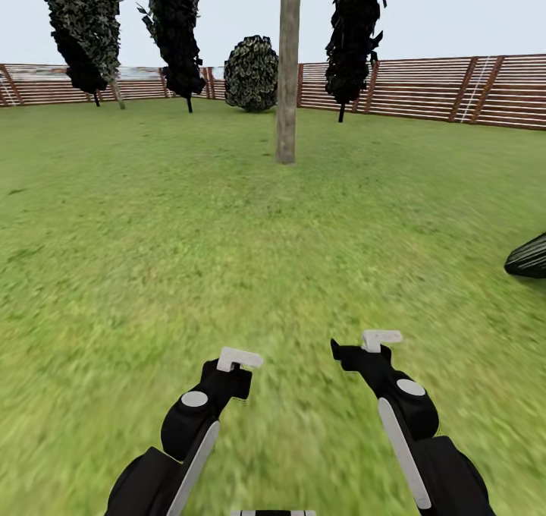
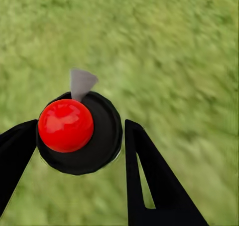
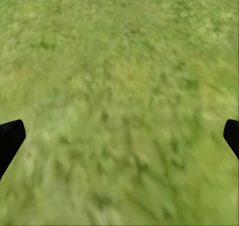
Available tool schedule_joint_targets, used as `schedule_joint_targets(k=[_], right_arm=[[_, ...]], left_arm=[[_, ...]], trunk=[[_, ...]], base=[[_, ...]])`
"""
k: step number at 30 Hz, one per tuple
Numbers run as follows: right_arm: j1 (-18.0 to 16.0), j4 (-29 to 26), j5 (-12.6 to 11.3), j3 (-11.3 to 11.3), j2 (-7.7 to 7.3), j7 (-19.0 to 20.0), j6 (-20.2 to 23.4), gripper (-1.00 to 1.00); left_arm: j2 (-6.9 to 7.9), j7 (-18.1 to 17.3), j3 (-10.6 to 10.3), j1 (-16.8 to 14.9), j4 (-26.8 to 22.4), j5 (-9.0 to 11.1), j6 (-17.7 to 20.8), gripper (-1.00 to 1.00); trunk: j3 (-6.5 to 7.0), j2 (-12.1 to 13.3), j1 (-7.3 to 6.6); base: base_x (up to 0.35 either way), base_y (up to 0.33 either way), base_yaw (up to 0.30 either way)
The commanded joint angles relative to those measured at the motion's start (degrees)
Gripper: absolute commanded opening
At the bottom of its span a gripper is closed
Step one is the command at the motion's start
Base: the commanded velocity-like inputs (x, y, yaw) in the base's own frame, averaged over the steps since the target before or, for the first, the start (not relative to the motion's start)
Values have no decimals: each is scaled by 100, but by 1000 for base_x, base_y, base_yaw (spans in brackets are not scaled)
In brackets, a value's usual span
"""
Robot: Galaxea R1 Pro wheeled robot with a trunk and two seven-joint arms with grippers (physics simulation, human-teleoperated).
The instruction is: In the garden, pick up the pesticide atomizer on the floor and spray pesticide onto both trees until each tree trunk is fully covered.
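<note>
The pesticide atomizer (image 2: 97, 146) is a round black body with a red cap and a grey-white nozzle, seen from above in the left wrist view. My left gripper (image 2: 79, 125) is shut on it, a black finger pressing each side, over blurred grass. In the head view the left gripper (image 1: 240, 361) and right gripper (image 1: 378, 343) hang low over the lawn. The right gripper (image 3: 119, 131) is open, with grass between its fingers. One tree's grey-brown trunk (image 1: 287, 68) stands straight ahead, far across the lawn, its crown cut off by the picture's top.
A brown slatted fence (image 1: 425, 83) closes the back of the garden. Thin dark-leaved trees (image 1: 176, 30) and a round bush (image 1: 252, 72) stand before it. A low striped-leaf plant (image 1: 528, 256) pokes in at the right edge. Open grass lies between me and the trunk.
</note>
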Motion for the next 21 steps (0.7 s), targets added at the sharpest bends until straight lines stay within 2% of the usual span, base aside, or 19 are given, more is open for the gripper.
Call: schedule_joint_targets(k=[1, 21], right_arm=[[0, -6, -60, 7, -1, -53, 19, 100], [5, -5, -60, -5, -2, -51, 17, 100]], left_arm=[[0, 44, -6, -4, -5, 39, 24, -100], [0, 43, -6, -5, -4, 39, 24, -100]], trunk=[[-5, -2, 2], [-5, -2, 2]], base=[[333, 0, 0], [333, 0, 0]])
